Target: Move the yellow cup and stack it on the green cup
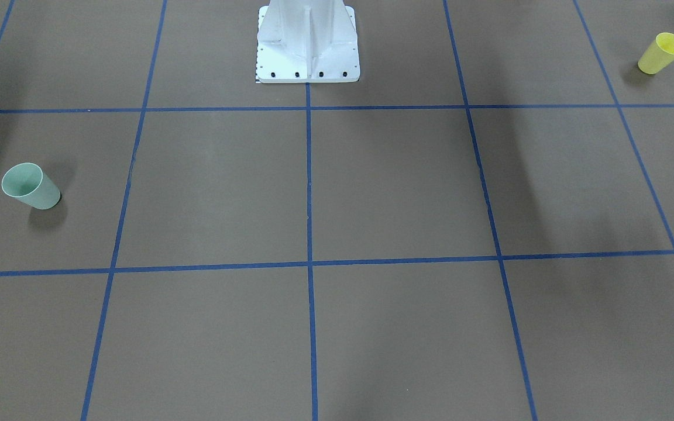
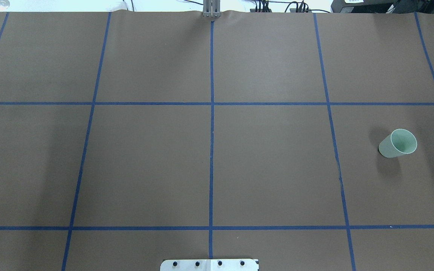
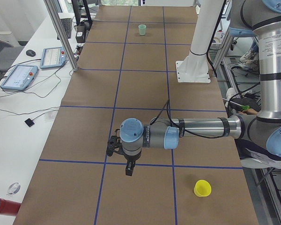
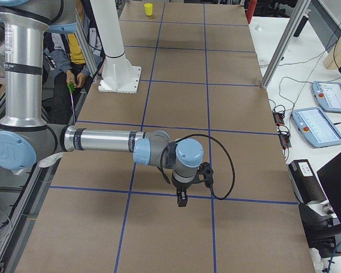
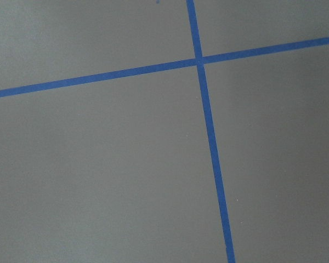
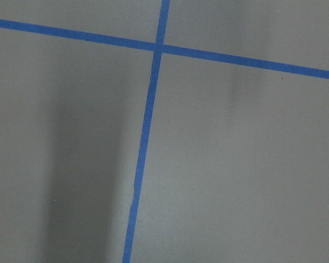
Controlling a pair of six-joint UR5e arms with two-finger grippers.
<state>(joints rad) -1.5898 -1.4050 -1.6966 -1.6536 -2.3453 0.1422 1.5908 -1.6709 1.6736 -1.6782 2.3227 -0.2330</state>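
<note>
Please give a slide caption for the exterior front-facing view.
The green cup and the yellow cup stand at opposite ends of the blue-taped table, not yet stacked.

Left cup [image 1: 662,54], right cup [image 1: 31,187] well apart on table [image 1: 395,193].

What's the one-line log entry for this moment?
yellow cup: upright, robot's left | green cup: upright, robot's right, empty | left gripper, right gripper: clear of cups, open/shut unclear | stack: not started

No legible text or markings
</note>
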